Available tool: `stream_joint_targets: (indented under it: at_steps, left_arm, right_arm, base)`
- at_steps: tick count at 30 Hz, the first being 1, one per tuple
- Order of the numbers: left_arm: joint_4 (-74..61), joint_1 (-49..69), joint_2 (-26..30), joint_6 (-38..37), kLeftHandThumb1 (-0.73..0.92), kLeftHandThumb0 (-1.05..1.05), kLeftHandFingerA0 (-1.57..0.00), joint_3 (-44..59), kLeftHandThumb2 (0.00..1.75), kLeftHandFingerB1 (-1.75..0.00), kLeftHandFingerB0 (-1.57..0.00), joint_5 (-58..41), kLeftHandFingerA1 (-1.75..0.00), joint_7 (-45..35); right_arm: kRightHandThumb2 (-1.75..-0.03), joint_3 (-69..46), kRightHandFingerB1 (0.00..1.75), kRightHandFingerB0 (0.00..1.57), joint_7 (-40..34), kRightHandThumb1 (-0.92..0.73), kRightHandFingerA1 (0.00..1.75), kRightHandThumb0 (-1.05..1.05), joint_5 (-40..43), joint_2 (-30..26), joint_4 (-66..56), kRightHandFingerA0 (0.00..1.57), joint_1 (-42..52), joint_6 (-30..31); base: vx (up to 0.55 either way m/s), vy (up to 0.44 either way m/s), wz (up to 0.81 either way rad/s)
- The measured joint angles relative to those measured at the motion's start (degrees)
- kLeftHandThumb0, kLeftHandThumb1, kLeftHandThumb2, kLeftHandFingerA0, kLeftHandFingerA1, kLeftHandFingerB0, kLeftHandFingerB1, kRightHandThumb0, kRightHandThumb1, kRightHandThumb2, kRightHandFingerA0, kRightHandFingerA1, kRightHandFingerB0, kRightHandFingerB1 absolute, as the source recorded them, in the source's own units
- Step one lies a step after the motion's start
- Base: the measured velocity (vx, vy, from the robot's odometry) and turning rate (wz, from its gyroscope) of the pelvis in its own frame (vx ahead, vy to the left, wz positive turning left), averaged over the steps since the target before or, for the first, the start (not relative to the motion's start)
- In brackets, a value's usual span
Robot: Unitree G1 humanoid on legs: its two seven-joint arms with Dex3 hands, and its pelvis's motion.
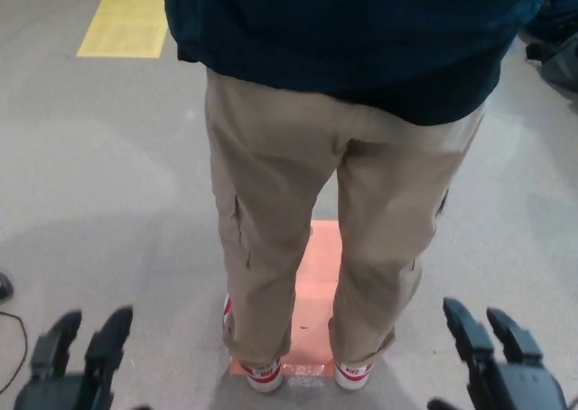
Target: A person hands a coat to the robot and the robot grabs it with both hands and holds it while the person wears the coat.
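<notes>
A person stands close in front of me with their back turned, wearing a dark blue coat [361,31] that covers the torso down to the hips. Below it are beige trousers [298,220] and white and red shoes [264,374]. My left hand [77,360] is low at the bottom left edge, open, fingers apart and pointing up, holding nothing. At the bottom right my right hand [492,360] is likewise open and empty. Both hands are well below the coat and apart from it.
The person's feet stand on an orange floor patch [316,284]. A yellow floor square [125,23] lies at the far left. Dark bags [555,40] sit at the far right. A black cable [11,347] runs along the left edge on the grey floor.
</notes>
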Motion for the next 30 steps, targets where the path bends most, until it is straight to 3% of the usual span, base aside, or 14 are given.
stream_joint_targets:
  at_steps: [1,2,3,7,8,10,11,15,21,22,23,24,25,30]
  left_arm:
    - [0.7,-1.2,0.0,-0.2,0.53,-0.64,-0.32,-0.1,0.84,-0.22,-0.03,-0.3,-0.49,-0.4]
    - [1.8,-3.2,0.0,-0.5,0.51,-0.62,-0.33,-0.1,0.83,-0.24,-0.03,-0.8,-0.48,-1.4]
    - [2.3,-4.2,0.0,-0.5,0.53,-0.65,-0.32,-0.2,0.85,-0.22,-0.02,-1.1,-0.48,-1.8]
    - [4.0,-8.2,0.0,-0.5,0.53,-0.66,-0.32,-0.6,0.85,-0.21,-0.02,-1.5,-0.48,-3.9]
    - [4.5,-9.2,0.0,-0.5,0.65,-0.58,-0.35,-0.7,0.59,-0.21,0.0,-1.6,-0.32,-4.5]
    - [4.9,-10.4,0.0,-0.5,0.65,-0.57,-0.36,-0.8,0.59,-0.23,0.0,-1.8,-0.33,-5.7]
    - [5.1,-10.8,0.0,-0.5,0.51,-0.61,-0.3,-0.9,0.83,-0.2,0.0,-1.9,-0.47,-6.3]
    - [5.9,-12.2,0.0,-0.5,0.69,-0.58,-0.34,-0.9,0.6,-0.23,0.0,-2.6,-0.32,-8.5]
    - [8.1,-14.4,0.0,-0.5,0.75,-0.59,-0.29,-1.4,0.63,-0.16,0.0,-3.6,-0.31,-12.8]
    - [8.5,-14.9,0.0,-0.5,0.63,-0.69,-0.23,-1.5,0.9,-0.13,0.0,-3.7,-0.44,-13.5]
    - [9.1,-15.7,0.0,-0.5,0.63,-0.69,-0.23,-1.8,0.9,-0.13,0.0,-3.9,-0.44,-14.7]
    - [9.5,-16.4,0.0,-0.5,0.77,-0.6,-0.29,-2.0,0.64,-0.15,0.0,-4.1,-0.31,-15.6]
    - [9.8,-16.9,0.0,-0.5,0.63,-0.68,-0.25,-2.2,0.91,-0.16,0.0,-4.2,-0.46,-16.4]
    - [10.6,-17.9,0.0,-0.5,0.65,-0.7,-0.23,-2.7,0.91,-0.12,0.0,-5.2,-0.44,-18.9]
  right_arm:
    - [-0.64,0.0,0.18,0.09,0.7,-0.67,0.3,-0.47,0.2,0.0,0.7,0.12,-1.2,0.5]
    - [-1.07,-0.1,0.48,0.0,2.1,-0.59,0.49,-0.3,0.6,0.1,1.5,0.0,-3.2,1.6]
    - [-0.73,-0.1,0.34,0.13,2.9,-0.61,0.37,-0.49,0.8,0.1,1.8,0.16,-4.2,2.2]
    - [-0.61,-0.1,0.27,0.17,6.8,-0.7,0.3,-0.45,1.7,0.1,2.3,0.22,-8.2,4.7]
    - [-0.76,-0.1,0.36,0.18,8.1,-0.65,0.37,-0.51,2.0,0.1,2.4,0.2,-9.4,5.5]
    - [-0.76,-0.1,0.36,0.19,9.9,-0.66,0.38,-0.51,2.3,0.1,2.6,0.2,-10.7,6.4]
    - [-0.76,-0.1,0.36,0.18,10.8,-0.66,0.38,-0.5,2.5,0.0,2.7,0.2,-11.3,6.8]
    - [-0.76,0.0,0.35,0.18,14.2,-0.66,0.37,-0.49,3.2,-0.2,3.4,0.21,-13.1,7.9]
    - [-0.78,0.7,0.35,0.14,20.8,-0.68,0.36,-0.5,4.8,-1.1,5.7,0.19,-16.2,8.6]
    - [-0.78,0.8,0.35,0.14,21.6,-0.67,0.36,-0.49,5.0,-1.2,6.2,0.19,-16.8,8.7]
    - [-0.78,1.0,0.35,0.14,22.9,-0.67,0.36,-0.49,5.4,-1.6,6.8,0.19,-17.7,8.8]
    - [-0.77,1.2,0.34,0.14,23.9,-0.68,0.36,-0.46,5.8,-1.9,7.3,0.21,-18.4,8.8]
    - [-0.64,1.3,0.27,0.16,24.6,-0.76,0.31,-0.38,6.1,-2.1,7.6,0.29,-18.9,8.8]
    - [-0.64,1.9,0.27,0.16,26.6,-0.76,0.31,-0.37,7.3,-2.9,8.5,0.31,-19.4,8.2]
  base:
    - [0.0,0.0,0.0]
    - [0.0,0.0,0.0]
    - [0.0,0.0,0.0]
    - [0.0,0.0,0.0]
    - [0.0,0.0,0.0]
    - [0.0,0.0,0.0]
    - [0.0,0.0,0.0]
    - [0.0,0.0,0.0]
    - [0.0,0.0,0.0]
    - [0.0,0.0,0.0]
    - [0.0,0.0,0.0]
    - [0.0,0.0,0.0]
    - [0.0,0.0,0.0]
    - [0.0,0.0,0.0]
